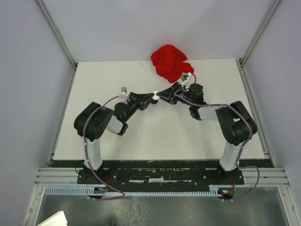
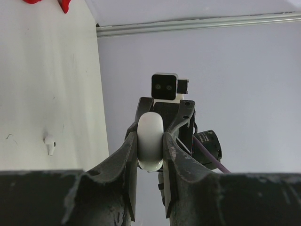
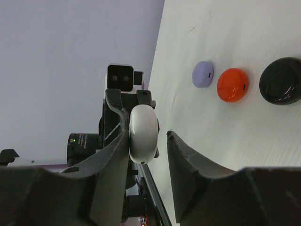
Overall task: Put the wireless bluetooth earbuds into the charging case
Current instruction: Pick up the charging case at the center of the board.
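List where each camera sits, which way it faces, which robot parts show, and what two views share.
Top external: above and behind the bases, looking down at the table; both arms show.
Left wrist: on the left arm, looking along the left pincer, shut on the white case, toward the right arm.
Right wrist: on the right arm, looking along the open right pincer toward the left arm.
Shared: both wrist views show the case.

White charging case [image 2: 150, 141] in smooth glossy plastic, left gripper [image 2: 150, 136] fingers [image 2: 117, 174] in matt black plastic with a grainy, scuffed face, small white earbud [image 2: 49, 143] in shiny plastic, table [image 1: 141, 136] matt white, red cloth [image 1: 170, 62] soft and crumpled, lilac disc [image 3: 202, 74] and orange disc [image 3: 233, 84] in smooth satin plastic, frame rail [image 2: 197, 23] in bare brushed metal
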